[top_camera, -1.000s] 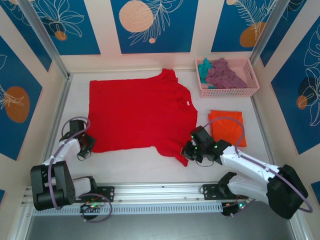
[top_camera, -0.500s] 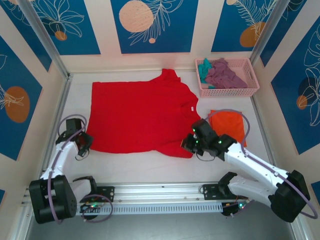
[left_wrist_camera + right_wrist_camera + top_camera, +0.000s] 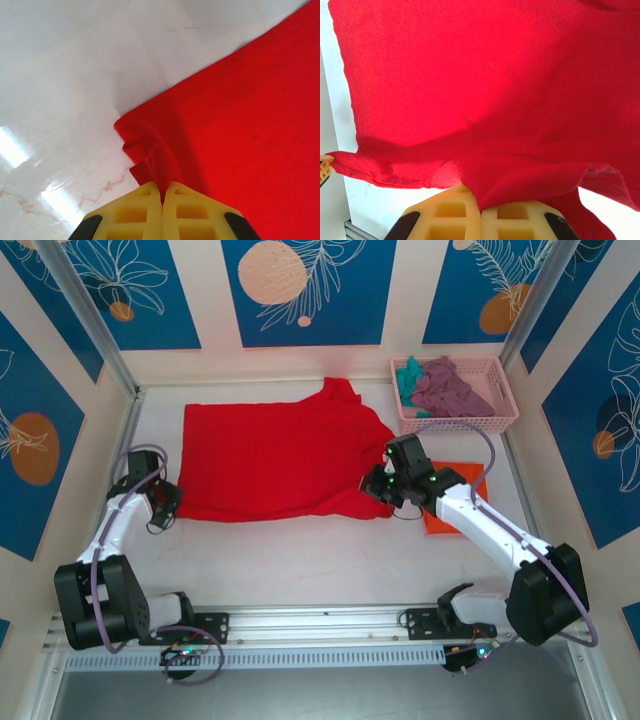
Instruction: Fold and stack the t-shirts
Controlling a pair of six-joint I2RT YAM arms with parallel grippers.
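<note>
Top view, left of frame: left pincer (image 3: 165,502) is raised above the white tabletop (image 3: 300,560), at the lower-left corner of the red t-shirt (image 3: 270,460). Left wrist view: yellow fingers pressed together at the bottom edge, left pincer (image 3: 162,187) pinching a bunched corner of the red t-shirt (image 3: 240,115). The cloth spreads from there toward the upper right, with bare tabletop (image 3: 75,75) on the left.

Centre: the red t-shirt lies spread across the middle of the tabletop, its collar toward the upper right and its lower edge drawn up.

Right of centre: right pincer (image 3: 378,485) is at the shirt's lower-right edge. Right wrist view: right pincer (image 3: 481,200) is closed on a fold of the red t-shirt (image 3: 470,75), which is lifted and hangs across the upper frame.

Right: a folded orange t-shirt (image 3: 438,522) lies partly under the right arm. Upper right: a pink basket (image 3: 455,425) holds a teal t-shirt (image 3: 408,375) and a mauve t-shirt (image 3: 448,390), both crumpled.
</note>
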